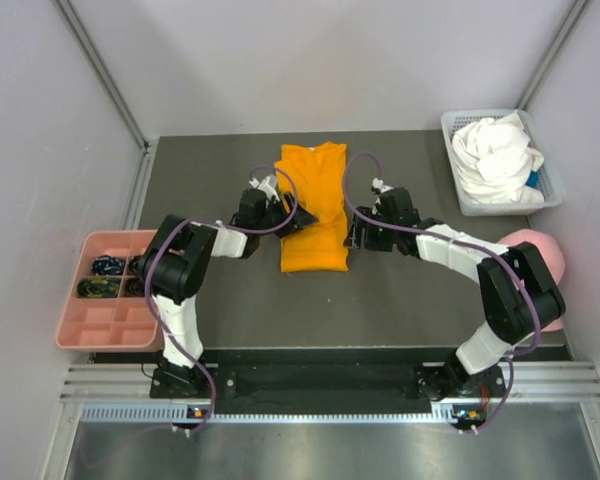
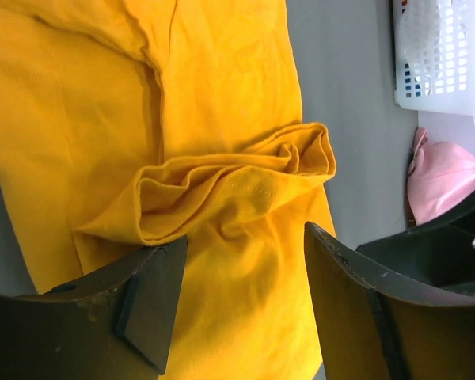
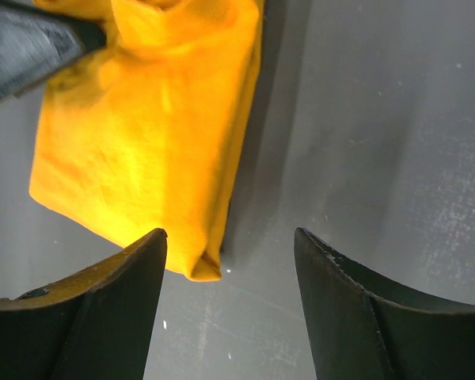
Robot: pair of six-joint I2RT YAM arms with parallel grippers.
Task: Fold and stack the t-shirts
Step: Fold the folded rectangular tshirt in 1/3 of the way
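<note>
Far left of the top view there's a pink organizer tray (image 1: 120, 325) with some small dark bits in its upper compartments. It's off to the side and not bothering anyone.

Next is the left gripper (image 1: 285, 215), hovering over the left half of the orange t-shirt (image 1: 315, 195). Its jaws are spread wide with nothing in them. The left wrist view shows a bunched-up ridge of fabric lying on the shirt just ahead of the fingers.

The shirt sits dead centre on the table (image 1: 400, 300). The sides are already folded in, so it's a long narrow strip with the collar at the top end. I'd call that roughly halfway for this one: it needs that lump smoothed out and at least one end-to-end fold.

The right gripper (image 1: 358, 232) is just off the shirt's right edge, low over bare table near the bottom corner. It's also spread open and empty.

In the upper right, the white t-shirt (image 1: 495, 155) is a crumpled heap in the white basket (image 1: 500, 207), completely unfolded. So no stack yet, and most of the job is left.

At the far right, the pink cap (image 1: 545, 248) sits right by the right arm's elbow, so it could get bumped. The two grippers are also pretty close to each other across the shirt.
</note>
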